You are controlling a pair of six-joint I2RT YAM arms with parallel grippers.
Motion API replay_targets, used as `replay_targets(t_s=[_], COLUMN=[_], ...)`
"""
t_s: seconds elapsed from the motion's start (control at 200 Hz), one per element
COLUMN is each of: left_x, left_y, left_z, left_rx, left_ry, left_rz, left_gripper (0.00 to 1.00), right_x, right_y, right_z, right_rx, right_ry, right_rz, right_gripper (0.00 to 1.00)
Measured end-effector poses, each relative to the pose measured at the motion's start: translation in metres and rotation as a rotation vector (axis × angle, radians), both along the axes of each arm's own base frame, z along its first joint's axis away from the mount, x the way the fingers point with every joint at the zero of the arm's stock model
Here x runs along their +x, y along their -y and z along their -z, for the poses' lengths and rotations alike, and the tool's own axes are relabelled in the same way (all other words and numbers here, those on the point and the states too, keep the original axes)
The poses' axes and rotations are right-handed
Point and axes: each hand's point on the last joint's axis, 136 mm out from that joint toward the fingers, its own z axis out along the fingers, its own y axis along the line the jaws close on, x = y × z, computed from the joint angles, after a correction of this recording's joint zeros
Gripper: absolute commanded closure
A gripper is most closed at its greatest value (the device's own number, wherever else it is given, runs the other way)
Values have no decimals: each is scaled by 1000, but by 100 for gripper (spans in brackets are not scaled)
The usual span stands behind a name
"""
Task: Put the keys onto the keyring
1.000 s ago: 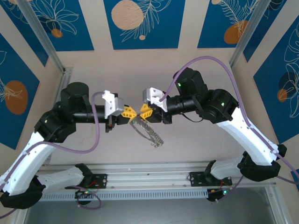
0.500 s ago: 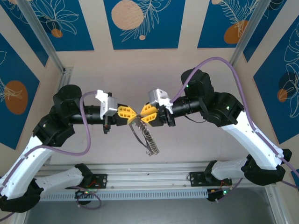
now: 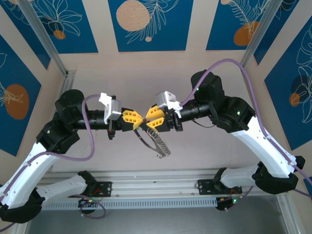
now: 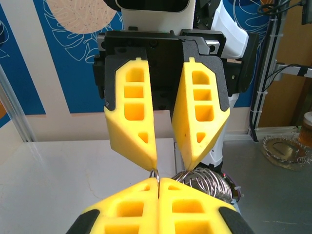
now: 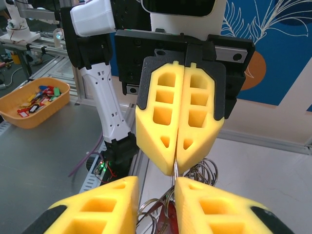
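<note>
Bench (image 3: 204, 156): pale, matte, bare top. An aluminium rail (image 3: 156, 187) runs along its near edge and carries both arm bases. Slim aluminium posts (image 3: 46, 41) stand at the back corners. The walls are beige with blue panels (image 3: 146, 24) carrying white leaf line-art and orange or peach discs. Purple cables (image 3: 229, 66) loop over both arms.

Left gripper (image 3: 139, 120): its own wrist view shows the yellow fingers (image 4: 131, 204) pressed flat together, pinching the thin wire of the keyring (image 3: 158, 141). The right wrist view shows the same: left gripper (image 5: 175, 163) closed with the wire coming out at its tips.

Right gripper (image 3: 150, 122): jaws apart. There is a clear gap between the pads in its own view (image 5: 156, 187) and from the opposite side (image 4: 170, 165). The wire runs through the gap; I can't tell if it touches either pad.

The keyring is off the surface, over the middle of the bench, tip to tip between the two grippers. Its stacked loops (image 4: 204, 181) hang below them toward the near edge. There's a dark red bit among the loops (image 5: 163, 222); I can't tell if it's a key head.

Container: an orange tray (image 5: 34, 119) on the grey surface beyond the rail, well apart from the grippers. It holds a loose pile of keys (image 5: 36, 97) with red, green and yellow heads.
</note>
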Motion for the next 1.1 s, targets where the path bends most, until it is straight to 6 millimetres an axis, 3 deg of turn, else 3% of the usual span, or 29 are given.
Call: replay_targets(t_s=[0.345, 0.645, 0.855, 1.0, 1.1], left_x=[-2, 0, 2, 10, 20], left_y=[0, 0, -1, 0, 1], left_z=[-4, -3, -1, 5, 3], left_rx=[-15, -16, -8, 38, 77], left_ry=[3, -2, -6, -7, 21], left_rz=[13, 8, -5, -39, -81], left_gripper=[100, 100, 100, 64, 53], right_x=[9, 10, 13, 23, 36], right_y=[-5, -7, -6, -4, -7], right_z=[1, 3, 6, 12, 17], right_rx=[-1, 3, -7, -66, -141], right_ry=[5, 10, 23, 44, 83], right_rz=[28, 30, 46, 105, 168], right_gripper=[70, 100, 100, 100, 100])
